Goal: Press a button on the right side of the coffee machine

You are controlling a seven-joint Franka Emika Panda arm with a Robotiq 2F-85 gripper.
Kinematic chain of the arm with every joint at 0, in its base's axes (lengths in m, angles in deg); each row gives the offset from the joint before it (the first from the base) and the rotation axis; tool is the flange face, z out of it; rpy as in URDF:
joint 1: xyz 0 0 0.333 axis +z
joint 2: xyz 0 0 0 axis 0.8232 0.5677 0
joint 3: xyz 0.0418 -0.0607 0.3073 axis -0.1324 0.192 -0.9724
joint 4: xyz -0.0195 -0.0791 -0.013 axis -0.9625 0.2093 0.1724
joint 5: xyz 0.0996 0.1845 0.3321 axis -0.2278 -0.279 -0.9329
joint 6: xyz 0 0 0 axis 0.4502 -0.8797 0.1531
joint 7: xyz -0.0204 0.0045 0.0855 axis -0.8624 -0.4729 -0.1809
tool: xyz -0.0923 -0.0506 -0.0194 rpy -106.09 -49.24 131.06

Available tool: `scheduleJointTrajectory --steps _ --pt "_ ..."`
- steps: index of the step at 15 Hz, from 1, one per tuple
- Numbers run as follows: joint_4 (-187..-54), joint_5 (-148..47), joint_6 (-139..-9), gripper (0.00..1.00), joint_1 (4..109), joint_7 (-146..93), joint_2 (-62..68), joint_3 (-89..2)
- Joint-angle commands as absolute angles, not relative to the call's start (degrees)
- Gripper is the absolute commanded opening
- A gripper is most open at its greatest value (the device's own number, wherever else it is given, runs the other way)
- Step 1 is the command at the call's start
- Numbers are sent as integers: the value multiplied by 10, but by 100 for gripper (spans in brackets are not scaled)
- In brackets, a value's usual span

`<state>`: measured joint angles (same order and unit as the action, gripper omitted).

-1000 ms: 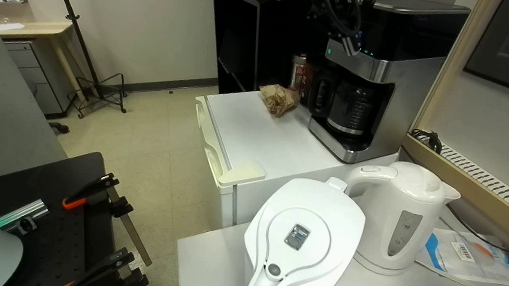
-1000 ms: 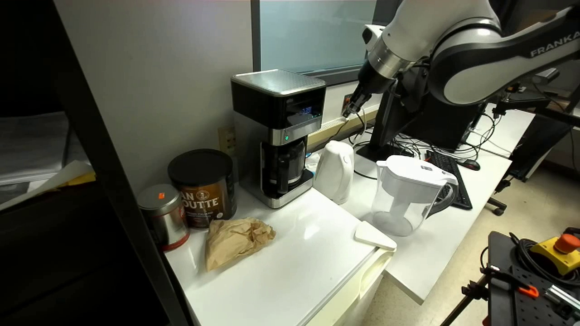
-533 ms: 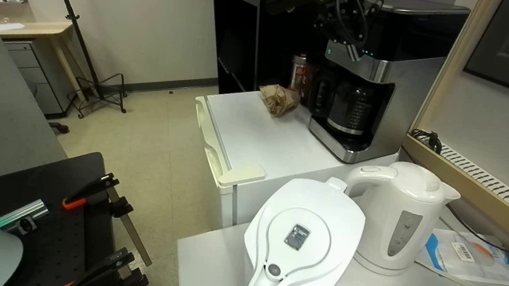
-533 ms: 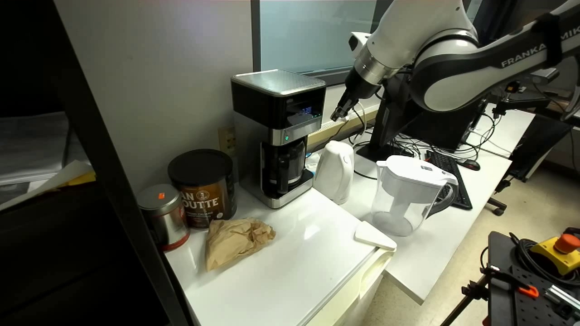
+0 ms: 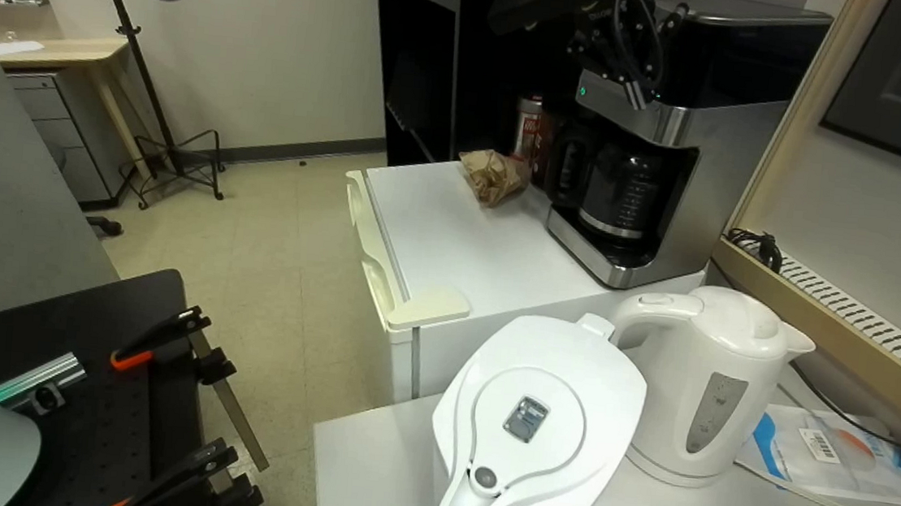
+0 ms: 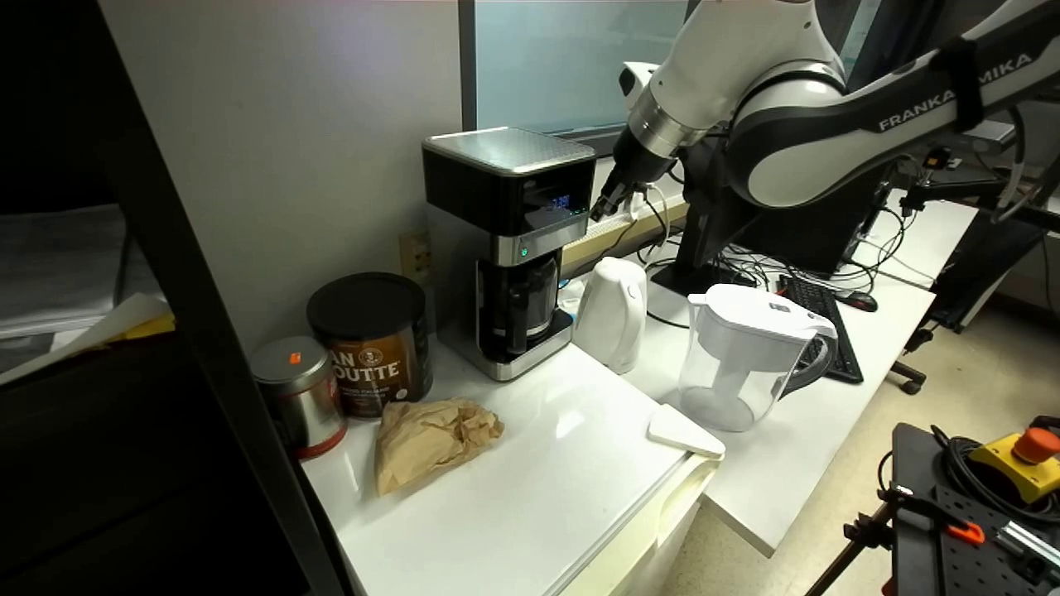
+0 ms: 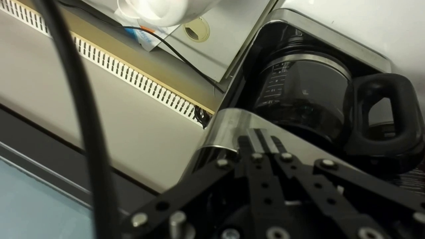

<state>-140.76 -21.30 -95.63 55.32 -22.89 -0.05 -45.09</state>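
Observation:
The coffee machine, tall, black and silver, shows in both exterior views [image 5: 739, 172] [image 6: 472, 199], with a dark glass carafe in its lower bay. Its blue display [image 6: 560, 202] and a green-lit button [image 6: 524, 251] are visible on the front. My gripper [image 5: 635, 95] is shut and empty. In an exterior view its fingertips [image 6: 598, 213] are beside the machine's right front edge, at about panel height. In the wrist view the fingertips [image 7: 262, 141] lie over the silver front band [image 7: 229, 127]. I cannot tell if they touch. The right-side buttons are mostly hidden behind the gripper.
A white kettle [image 6: 611, 314] and a white filter pitcher [image 6: 729, 356] stand beside the machine, below the arm. A brown paper bag [image 6: 435, 439], a large coffee can [image 6: 373, 356] and a smaller tin [image 6: 300, 393] are on its other side. A monitor [image 6: 704, 215] stands behind the arm.
My gripper has moved toward the coffee machine, closing the gap to its right front edge, and stays shut. The machine and the other objects have not moved.

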Motion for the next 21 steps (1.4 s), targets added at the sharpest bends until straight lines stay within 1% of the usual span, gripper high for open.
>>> scheduleJointTrajectory --steps 1,10,15,21 --pt "-1374 -220 -965 1 569 -224 30 -433" --pt "-1366 -221 -968 2 581 -229 38 -426" --pt "-1439 -181 -953 1 607 -225 -33 -427" --pt "-1523 -76 -932 1 626 -206 -123 -434"
